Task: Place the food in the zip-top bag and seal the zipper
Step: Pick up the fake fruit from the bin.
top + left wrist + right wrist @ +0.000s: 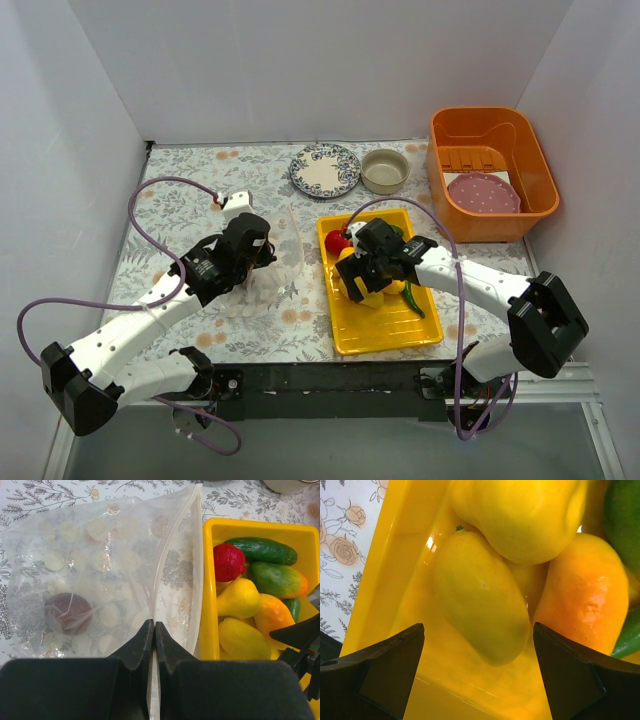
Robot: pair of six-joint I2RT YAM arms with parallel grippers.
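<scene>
While the left gripper (153, 630) is pinched tight on the zipper (166, 575) of the bag (100, 550), the right gripper (479, 635) is spread wide over a yellow fruit (480, 595) in the tray (380, 580), one finger on each side, not squeezing it. The bag is held up by the left gripper, just at 9 o'clock of the tray. One purple piece (67, 611) sits inside at the bag's 8 o'clock. The red ball (228, 561), the cucumber (262, 550) and the other yellow and orange food are piled in the tray
</scene>
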